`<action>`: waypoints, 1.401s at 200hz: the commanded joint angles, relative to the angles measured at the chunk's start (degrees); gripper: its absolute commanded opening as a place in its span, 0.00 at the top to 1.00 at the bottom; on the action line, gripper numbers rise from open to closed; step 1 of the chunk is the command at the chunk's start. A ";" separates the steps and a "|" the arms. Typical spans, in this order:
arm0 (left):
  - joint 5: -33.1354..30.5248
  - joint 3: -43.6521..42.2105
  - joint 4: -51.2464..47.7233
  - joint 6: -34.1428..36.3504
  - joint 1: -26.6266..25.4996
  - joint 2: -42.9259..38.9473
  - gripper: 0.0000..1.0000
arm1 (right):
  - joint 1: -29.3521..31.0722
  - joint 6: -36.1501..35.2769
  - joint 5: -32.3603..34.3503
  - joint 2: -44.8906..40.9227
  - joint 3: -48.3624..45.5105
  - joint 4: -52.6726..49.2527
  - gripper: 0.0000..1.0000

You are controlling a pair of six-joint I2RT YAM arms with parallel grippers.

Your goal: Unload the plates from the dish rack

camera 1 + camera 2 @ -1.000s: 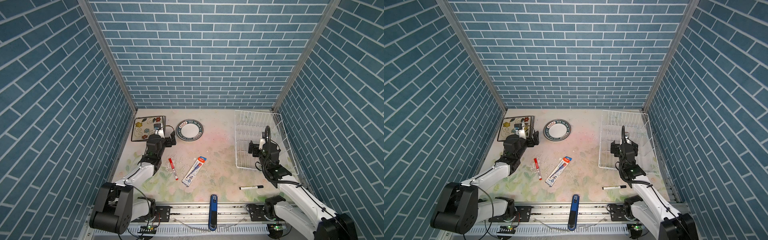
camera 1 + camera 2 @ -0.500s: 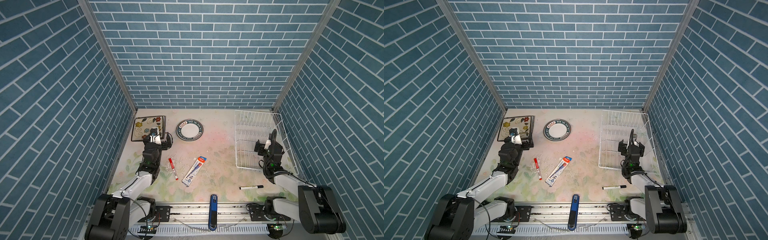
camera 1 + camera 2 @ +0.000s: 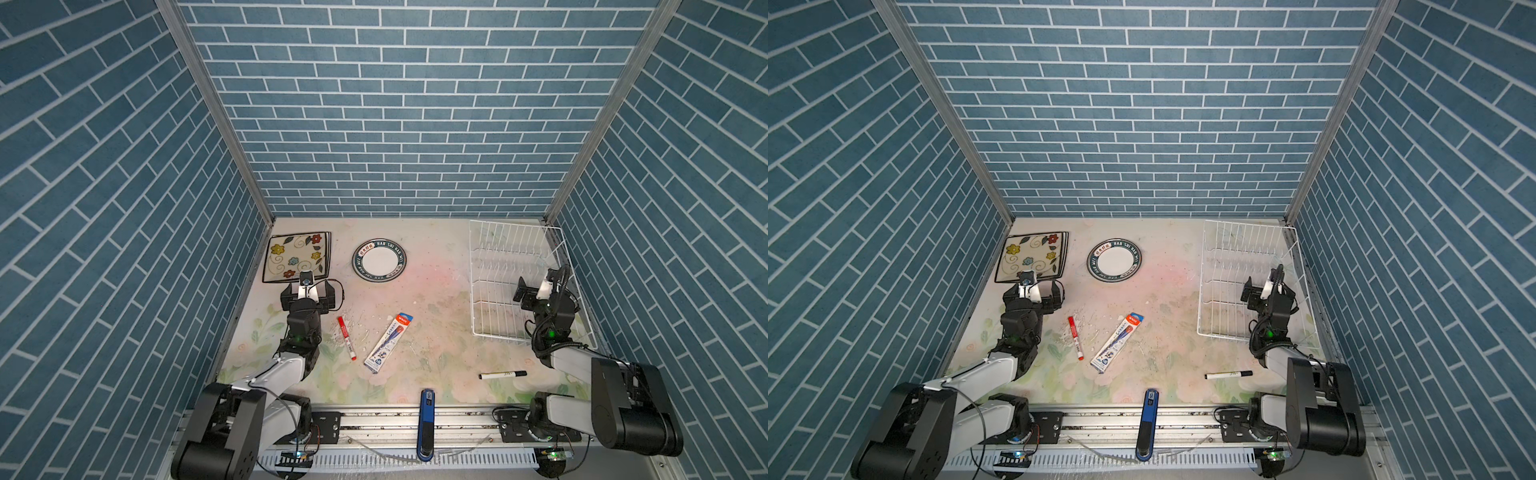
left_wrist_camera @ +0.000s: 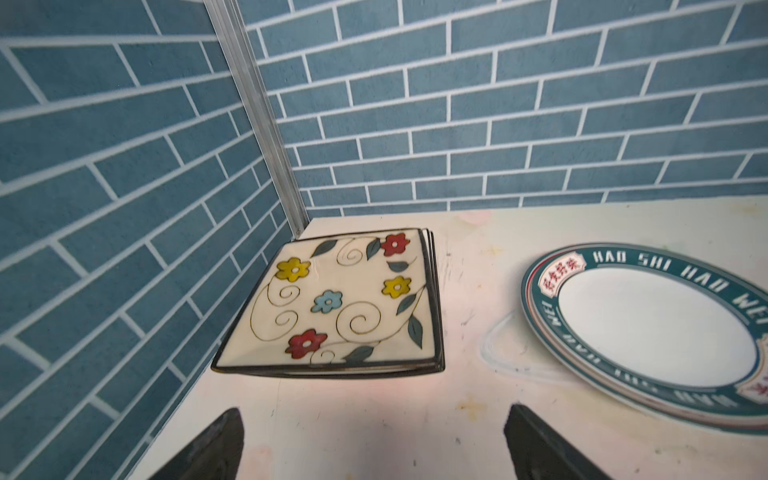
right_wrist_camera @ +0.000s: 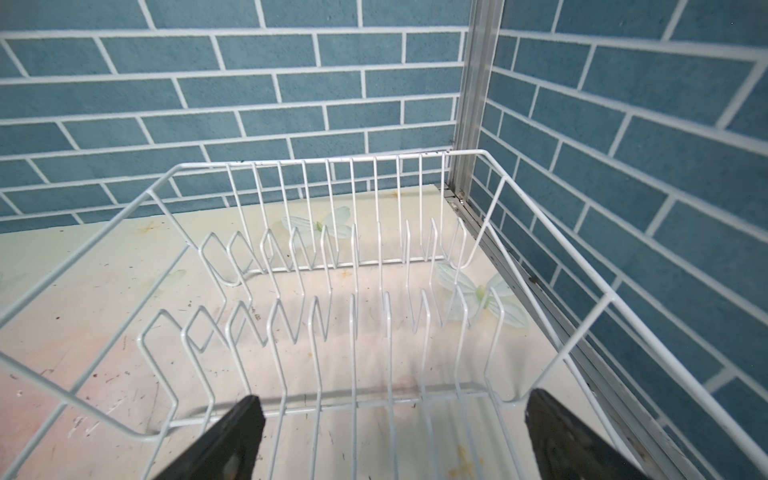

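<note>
dish rack point(image 5: 353, 316): standing empty ahead of right gripper point(image 5: 390, 399), fingers point(image 5: 224, 440) spread. plates point(image 4: 332, 299): lying beyond left gripper point(image 4: 374, 411), fingers point(image 4: 208, 449) spread, empty. unloading looking finished.

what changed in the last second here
The left arm drew back toward the base: the left end effector moved away from the square plates, and the right end effector stayed over the dish rack as its arm folded down. Both stayed open and empty. The square plates, round plates and dish rack did not move.
</note>
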 commanded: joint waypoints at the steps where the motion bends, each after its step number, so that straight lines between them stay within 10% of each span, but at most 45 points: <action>1: 0.13 -1.53 7.77 1.59 1.10 2.50 0.00 | -0.21 -0.67 -3.64 3.87 -2.98 7.91 0.01; 66: 10.88 -4.30 33.37 -0.52 6.61 24.27 0.00 | -0.21 -0.92 -5.00 16.77 -4.80 23.32 0.01; 102: 9.77 -1.57 26.63 -0.72 6.72 22.58 0.00 | -0.27 -1.71 -6.24 15.13 -1.83 15.70 0.01; 129: 0.44 9.06 3.23 -3.60 6.19 20.29 0.00 | -0.27 0.47 -0.51 14.50 3.28 5.49 0.01; 280: 1.18 8.57 5.18 -2.89 5.84 20.87 0.00 | -0.18 1.09 1.62 14.70 6.85 -1.43 0.01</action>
